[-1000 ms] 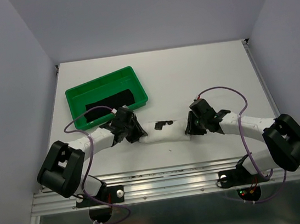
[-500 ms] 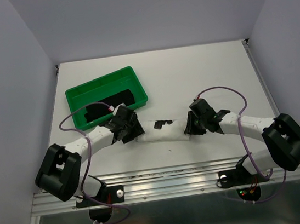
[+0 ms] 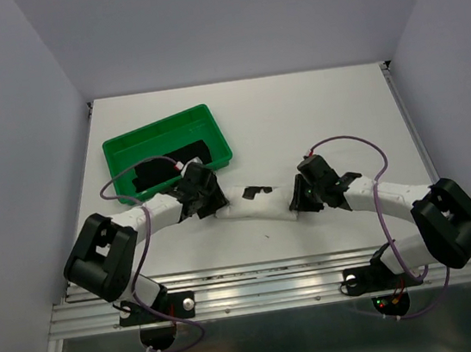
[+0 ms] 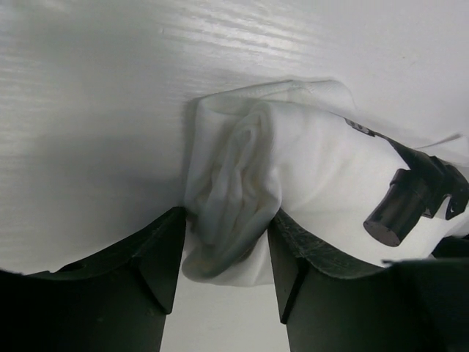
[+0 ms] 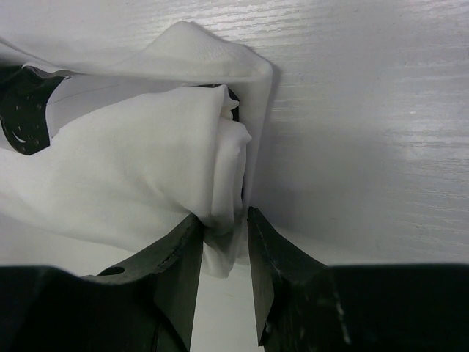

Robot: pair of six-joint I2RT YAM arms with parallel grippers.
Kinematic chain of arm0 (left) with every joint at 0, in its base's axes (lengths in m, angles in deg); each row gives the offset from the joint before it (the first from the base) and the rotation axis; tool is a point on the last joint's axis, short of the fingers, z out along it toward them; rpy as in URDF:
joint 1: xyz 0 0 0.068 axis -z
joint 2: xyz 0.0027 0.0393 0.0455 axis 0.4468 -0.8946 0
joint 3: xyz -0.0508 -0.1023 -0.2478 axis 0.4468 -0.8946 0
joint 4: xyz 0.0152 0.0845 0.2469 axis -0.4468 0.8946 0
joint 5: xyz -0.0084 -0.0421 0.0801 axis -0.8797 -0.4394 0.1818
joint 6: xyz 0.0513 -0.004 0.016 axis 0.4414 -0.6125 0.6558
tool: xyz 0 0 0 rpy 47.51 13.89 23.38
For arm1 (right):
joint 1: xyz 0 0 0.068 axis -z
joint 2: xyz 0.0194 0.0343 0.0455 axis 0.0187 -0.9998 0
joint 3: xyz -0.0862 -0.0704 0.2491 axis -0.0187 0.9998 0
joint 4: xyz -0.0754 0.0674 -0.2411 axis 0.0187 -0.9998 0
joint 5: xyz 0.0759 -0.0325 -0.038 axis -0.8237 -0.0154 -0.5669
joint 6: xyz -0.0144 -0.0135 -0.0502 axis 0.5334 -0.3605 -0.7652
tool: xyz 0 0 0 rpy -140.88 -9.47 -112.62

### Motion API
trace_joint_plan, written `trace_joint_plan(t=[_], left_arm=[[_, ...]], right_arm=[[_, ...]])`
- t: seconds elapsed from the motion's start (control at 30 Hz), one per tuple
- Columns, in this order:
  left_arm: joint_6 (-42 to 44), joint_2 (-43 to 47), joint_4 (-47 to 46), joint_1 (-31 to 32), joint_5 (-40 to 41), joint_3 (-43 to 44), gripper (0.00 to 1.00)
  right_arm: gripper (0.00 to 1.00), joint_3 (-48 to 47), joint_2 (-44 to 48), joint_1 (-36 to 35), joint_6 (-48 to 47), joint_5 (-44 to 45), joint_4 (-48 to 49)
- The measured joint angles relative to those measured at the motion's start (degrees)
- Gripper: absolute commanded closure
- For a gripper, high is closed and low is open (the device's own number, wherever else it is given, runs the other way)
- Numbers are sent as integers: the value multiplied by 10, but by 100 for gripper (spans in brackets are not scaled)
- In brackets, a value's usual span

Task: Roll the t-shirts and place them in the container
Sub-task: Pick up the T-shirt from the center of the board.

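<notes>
Standing by the counter [image 3: 296,107], I saw the white t-shirt [image 3: 256,201] lying on it as a long roll. It lay between the two arms, near their side of the counter. The roll ran from left to right, so one end pointed at each arm. Small black marks [image 3: 257,192] showed on top of it.

The left gripper [image 4: 226,242] was at the left end of the roll. Its fingers stood one on each side of that end. They were fairly wide apart, but the bunched cloth filled the gap and touched both, so I took it for a loose hold. The right gripper [image 5: 223,227] was at the right end. Its fingers were close together and pinched a fold of white cloth between them.

The black t-shirt [image 3: 164,164] was not on the bare counter. It lay inside the green tray [image 3: 119,148], which sat farther back on the left side. The tray was just behind the left gripper and well apart from the right one. So the left arm was the nearer arm to the black shirt.

I counted two t-shirts, one white and one black. I counted one tray. I counted two arms, each with one gripper.

I thought the white shirt looked about done. I could not tell if the black one was rolled or only folded.
</notes>
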Motion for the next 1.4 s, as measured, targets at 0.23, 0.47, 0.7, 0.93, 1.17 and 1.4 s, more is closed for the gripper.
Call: trace_joint_plan(t=[0.23, 0.47, 0.7, 0.93, 1.17, 1.4], left_arm=[[-5, -28, -90, -7, -54, -8, 86], [8, -31, -78, -7, -55, 6, 100], [41, -33, -20, -2, -36, 36, 100], [57, -33, -5, -1, -35, 42, 100], [66, -33, 0, -2, -36, 45, 100], [78, -36, 12, -2, -33, 53, 100]], right_arm=[[64, 0, 0, 0, -4, 0, -1], [38, 0, 3, 2, -9, -1, -8], [24, 5, 36, 34, -9, -27, -41], [27, 8, 32, 49, -1, -57, -32], [44, 14, -1, 49, 25, -91, 51], [99, 23, -43, 52, 53, -116, 133]])
